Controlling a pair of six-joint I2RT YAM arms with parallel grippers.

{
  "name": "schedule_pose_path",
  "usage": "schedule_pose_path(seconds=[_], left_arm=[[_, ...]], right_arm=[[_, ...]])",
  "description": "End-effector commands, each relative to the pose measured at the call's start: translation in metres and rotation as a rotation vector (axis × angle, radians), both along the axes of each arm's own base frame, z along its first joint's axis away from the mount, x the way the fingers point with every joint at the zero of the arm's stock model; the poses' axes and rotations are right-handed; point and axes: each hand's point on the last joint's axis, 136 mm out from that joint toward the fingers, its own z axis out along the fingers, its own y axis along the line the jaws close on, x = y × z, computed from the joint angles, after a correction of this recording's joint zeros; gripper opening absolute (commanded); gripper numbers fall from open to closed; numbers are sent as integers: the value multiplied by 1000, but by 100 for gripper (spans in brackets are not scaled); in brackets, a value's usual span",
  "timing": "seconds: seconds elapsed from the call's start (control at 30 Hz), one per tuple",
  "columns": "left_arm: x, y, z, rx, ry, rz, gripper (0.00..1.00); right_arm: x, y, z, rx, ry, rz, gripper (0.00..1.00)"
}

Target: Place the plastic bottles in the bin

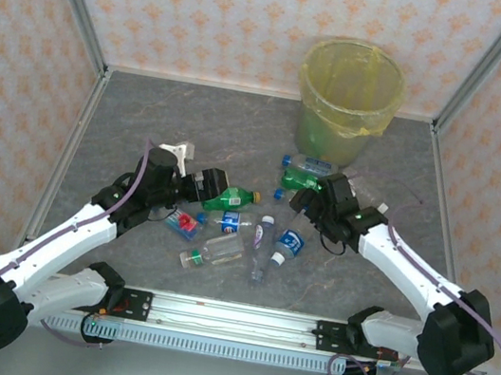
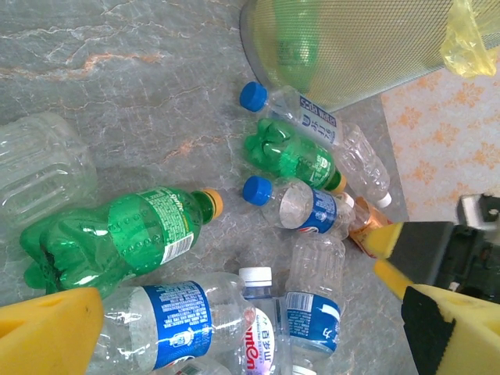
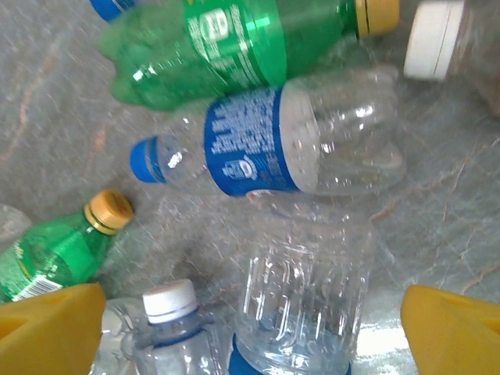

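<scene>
I'm closing the right gripper (image 3: 250, 332), still spread wide, a clear bottle (image 3: 305, 289) lying between its fingers, untouched. Left gripper (image 2: 234, 312) is gaping wide too, hanging over a green bottle (image 2: 117, 238). The plastic bottles (image 1: 221, 250) are lying scattered on the table (image 1: 146, 122), the bin (image 1: 338, 125) standing just behind them.

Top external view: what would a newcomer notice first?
A tall pale-yellow bin with a yellow bag liner stands at the far side of the grey table, right of centre. In front of it, between the two arms, is a scatter of plastic bottles, clear and green. The left gripper and right gripper hang open over that pile, their yellow fingers spread wide.
</scene>
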Motion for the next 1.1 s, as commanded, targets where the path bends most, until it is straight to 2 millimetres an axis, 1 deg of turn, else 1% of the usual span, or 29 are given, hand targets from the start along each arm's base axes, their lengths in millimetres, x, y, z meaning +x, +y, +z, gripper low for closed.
schedule_pose_path(seconds=[0.0, 0.1, 0.2, 0.37, 0.57, 0.77, 0.87, 0.97, 1.07], left_arm=[[-1, 1, 6, 7, -50, -8, 99], [-2, 3, 6, 14, -56, -4, 99], [-3, 5, 5, 19, -56, -2, 99], [-6, 8, 5, 22, -61, 10, 99], [-7, 11, 5, 26, -63, 22, 99], [-6, 13, 10, 32, -69, 26, 99], [-6, 13, 11, 35, -69, 28, 99], [-6, 13, 14, 37, -70, 28, 99], [-6, 13, 14, 35, -70, 26, 99]], right_arm=[[-2, 9, -14, 47, 57, -2, 93], [-8, 11, -32, 37, 128, 5, 91], [-12, 14, -45, 30, 179, 12, 90], [-14, 12, -59, 3, 223, 16, 88], [-17, 12, -75, -7, 263, 28, 81], [-16, 11, -86, -16, 278, 26, 77], [-16, 10, -88, -21, 283, 13, 71], [-14, 8, -84, -21, 267, 2, 70], [-12, 5, -77, -24, 243, -11, 66]])
